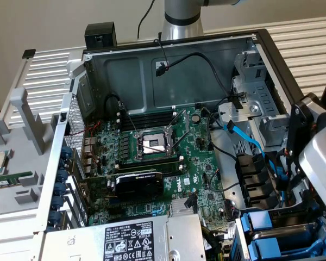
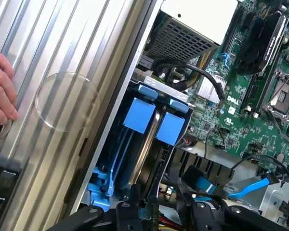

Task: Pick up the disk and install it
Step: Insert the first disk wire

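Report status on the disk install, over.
Robot hand hovers over drive bay. Two blue disk frames in bay, silver edge between; hold unconfirmed. Person's fingers on ribbed panel.

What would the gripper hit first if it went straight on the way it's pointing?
Probably the two blue drive-carrier handles, which sit directly ahead of the open gripper. How far off they are is unclear from the wrist view.
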